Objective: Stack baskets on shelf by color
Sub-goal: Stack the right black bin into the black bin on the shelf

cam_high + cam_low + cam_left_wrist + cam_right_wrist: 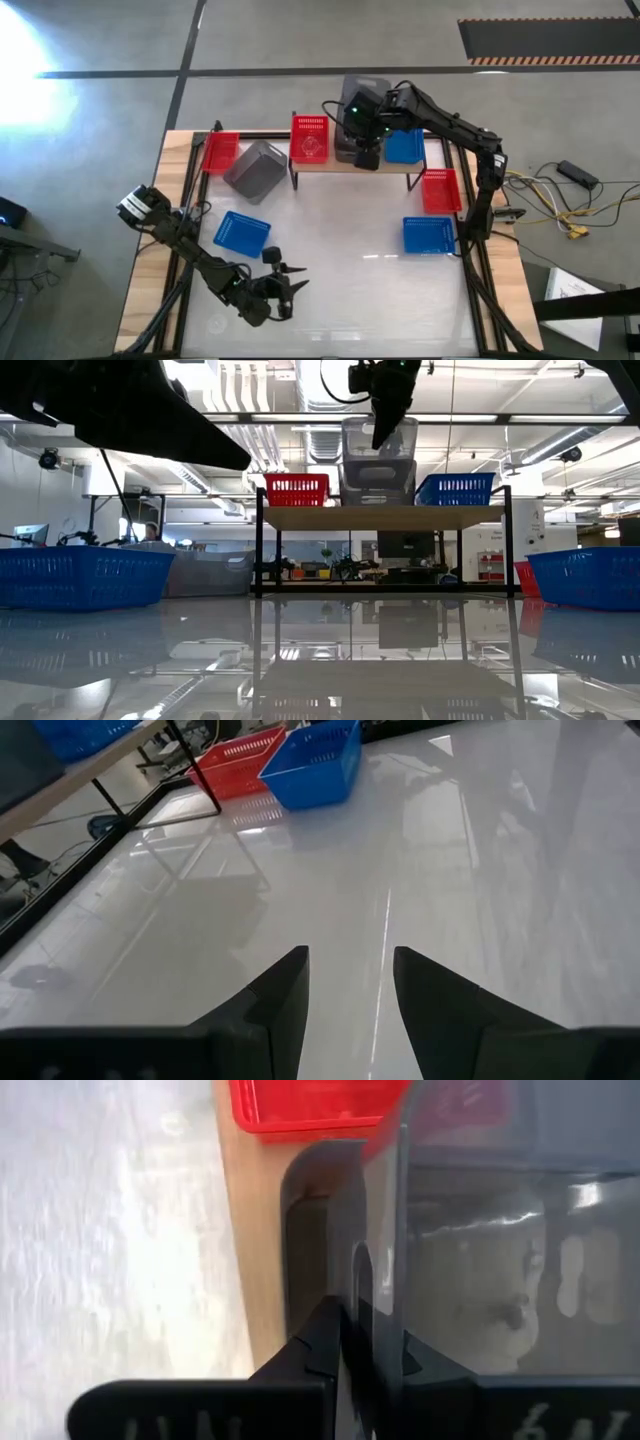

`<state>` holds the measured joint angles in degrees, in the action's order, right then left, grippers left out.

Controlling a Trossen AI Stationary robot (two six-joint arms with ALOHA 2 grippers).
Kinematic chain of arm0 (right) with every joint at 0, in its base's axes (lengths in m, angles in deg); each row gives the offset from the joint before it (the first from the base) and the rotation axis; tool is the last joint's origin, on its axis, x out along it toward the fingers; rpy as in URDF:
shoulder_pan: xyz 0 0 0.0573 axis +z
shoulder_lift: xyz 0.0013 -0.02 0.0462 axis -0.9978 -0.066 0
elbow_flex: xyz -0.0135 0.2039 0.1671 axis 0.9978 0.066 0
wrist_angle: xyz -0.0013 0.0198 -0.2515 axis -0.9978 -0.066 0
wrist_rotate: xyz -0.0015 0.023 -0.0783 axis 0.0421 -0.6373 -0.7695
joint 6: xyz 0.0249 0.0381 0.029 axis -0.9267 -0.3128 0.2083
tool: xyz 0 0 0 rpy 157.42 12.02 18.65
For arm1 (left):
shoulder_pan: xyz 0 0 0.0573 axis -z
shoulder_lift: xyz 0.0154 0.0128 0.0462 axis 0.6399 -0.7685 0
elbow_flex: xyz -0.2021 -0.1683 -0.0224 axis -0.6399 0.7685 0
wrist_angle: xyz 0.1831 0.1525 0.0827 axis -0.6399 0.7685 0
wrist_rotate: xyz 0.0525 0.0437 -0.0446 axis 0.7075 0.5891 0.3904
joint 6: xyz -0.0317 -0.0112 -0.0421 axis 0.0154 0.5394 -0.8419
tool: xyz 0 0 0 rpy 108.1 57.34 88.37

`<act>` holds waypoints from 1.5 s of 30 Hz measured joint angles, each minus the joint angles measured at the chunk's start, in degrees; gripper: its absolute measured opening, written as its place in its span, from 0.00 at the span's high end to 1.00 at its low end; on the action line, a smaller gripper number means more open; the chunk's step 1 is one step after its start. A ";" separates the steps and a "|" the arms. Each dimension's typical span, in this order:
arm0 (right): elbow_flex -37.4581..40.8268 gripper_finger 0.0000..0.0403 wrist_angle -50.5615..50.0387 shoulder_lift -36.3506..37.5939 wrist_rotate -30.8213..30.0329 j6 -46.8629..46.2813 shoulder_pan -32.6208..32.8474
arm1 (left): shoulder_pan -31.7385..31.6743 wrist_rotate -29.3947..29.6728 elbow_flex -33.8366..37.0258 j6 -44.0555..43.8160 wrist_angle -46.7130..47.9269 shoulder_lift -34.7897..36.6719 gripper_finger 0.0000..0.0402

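right gripper (366, 152) reaches over the shelf (330, 163), jaws pinching a grey basket (379, 438).

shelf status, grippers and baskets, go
Right gripper shut on grey basket, over grey one on shelf. Left gripper open, idle near front. Red basket and blue basket flank it.

Cables (560, 205) on floor beside table (330, 300)

Grey basket (500, 1230) cut off by edge, shelf (320, 164) middle hidden under right arm
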<state>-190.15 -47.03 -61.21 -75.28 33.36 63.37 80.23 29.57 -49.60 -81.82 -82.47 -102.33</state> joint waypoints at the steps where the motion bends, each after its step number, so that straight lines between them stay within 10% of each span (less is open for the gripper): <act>1: 0.18 0.98 0.02 -0.02 0.03 -0.22 0.00 | 0.00 -0.03 -0.08 0.01 0.00 0.00 0.67; 22: 2.38 0.97 -0.11 -0.07 0.42 0.26 2.75 | 0.00 -0.43 -0.11 0.13 0.00 0.02 0.67; 36: 2.47 0.60 -1.16 0.69 0.26 -0.55 3.10 | 0.00 -0.69 -0.31 -0.24 -0.38 0.02 0.67; 45: 3.17 0.55 0.78 1.06 1.66 -1.39 3.50 | 0.00 -0.72 -0.22 -0.24 -1.49 0.02 0.67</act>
<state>-186.98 -46.25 -60.15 -73.63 31.97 66.86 80.23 28.86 -49.82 -82.06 -83.96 -102.31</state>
